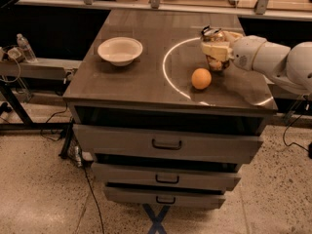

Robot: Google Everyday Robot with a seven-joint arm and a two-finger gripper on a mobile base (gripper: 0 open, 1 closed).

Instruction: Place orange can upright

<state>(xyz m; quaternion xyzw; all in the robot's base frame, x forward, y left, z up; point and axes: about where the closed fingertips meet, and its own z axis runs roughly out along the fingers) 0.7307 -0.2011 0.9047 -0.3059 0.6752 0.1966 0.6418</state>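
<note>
Bowl [120, 50] is sitting at the left of the table [146, 82], well apart from the work. A bright ring [168, 77] is curving across the right half of the top. Orange [201, 78] is lying inside it, near the front edge.

Can [217, 62] is standing just behind and to the right of the orange, close but apart from it. Its long axis is running near vertical. Cannot tell whether its base is touching the top.

Gripper [214, 50] is releasing the can around its upper part, fingers opening from the right side. Can is therefore lying directly in the jaws, not offset.

Arm [263, 57] is reaching in level from the right edge, wrist pointing left.

Judgement: can is looking upright already, so the current move is turning on a straight release without tipping it toward the orange.
</note>
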